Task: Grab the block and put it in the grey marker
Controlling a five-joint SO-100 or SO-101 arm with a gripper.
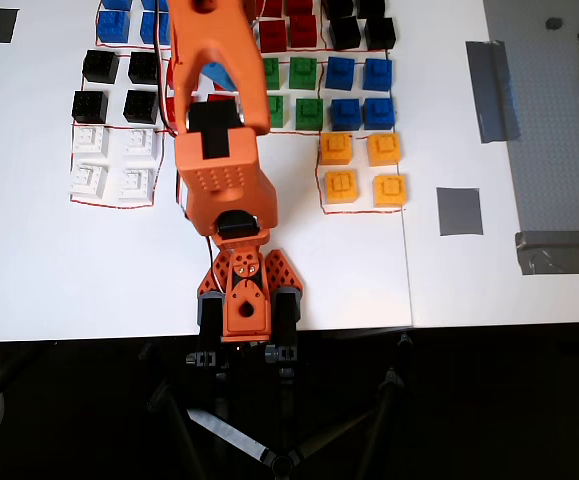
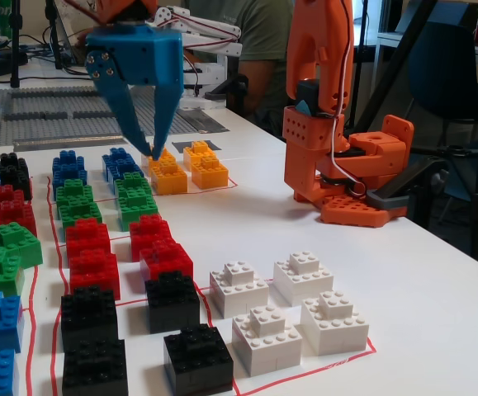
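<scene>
**Blue gripper hung empty above the bricks**

In the fixed view the blue gripper (image 2: 146,144) hung above the table with its two fingers (image 2: 127,115) pointing down, their tips pressed together with no gap between them, and nothing held. The tips sat over the far rows, near the blue bricks (image 2: 121,163) and the yellow bricks (image 2: 170,176). In the overhead view the gripper was mostly hidden beneath the orange arm (image 1: 217,150); only a scrap of blue showed through it.

The arm rose from its orange base (image 1: 244,295) at about 6 o'clock on the white table (image 1: 49,270) and reached toward 12 o'clock.

Four black bricks lay at about 10 o'clock from the base in the overhead view, in a two-by-two group; the block (image 1: 141,103) was the one nearest the arm, untouched and flat on the table. In the fixed view this group sat in the foreground (image 2: 172,300). White bricks (image 1: 114,160) lay just below the black ones in the overhead view, inside a red outline.

The grey marker (image 1: 459,211) lay at about 3 o'clock from the arm, bare, just right of the yellow bricks and well apart from the block. Long grey tape strips (image 1: 493,90) lay beyond it.
</scene>
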